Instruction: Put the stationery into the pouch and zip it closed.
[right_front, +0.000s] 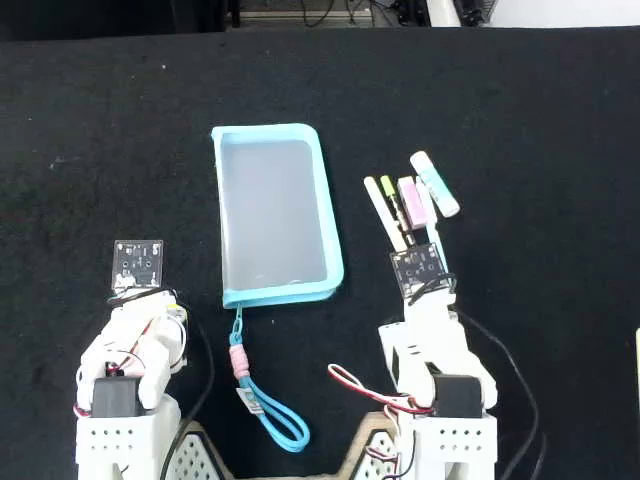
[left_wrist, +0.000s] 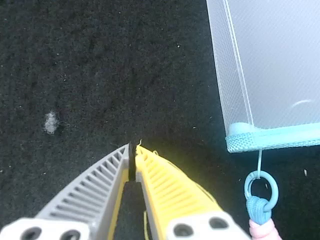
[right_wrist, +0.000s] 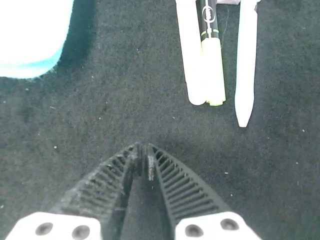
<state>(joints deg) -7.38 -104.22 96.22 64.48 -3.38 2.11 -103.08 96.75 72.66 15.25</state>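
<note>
A translucent pouch (right_front: 275, 215) with a light blue zip edge lies flat at the table's middle, and its corner (left_wrist: 270, 75) appears in the left wrist view. A pink and blue strap (right_front: 262, 395) trails from its near end, with the ring pull (left_wrist: 261, 186) close by. Several pens and markers (right_front: 410, 205) lie side by side to the right of the pouch; their tips (right_wrist: 210, 65) lie just beyond my right gripper (right_wrist: 142, 150), which is shut and empty. My left gripper (left_wrist: 132, 149) is shut and empty, over the cloth to the left of the pouch's near corner.
Black cloth (right_front: 100, 130) covers the whole table. A small white speck of lint (left_wrist: 51, 122) lies on it near the left gripper. Both arm bases (right_front: 130, 400) stand at the near edge, with cables beside them.
</note>
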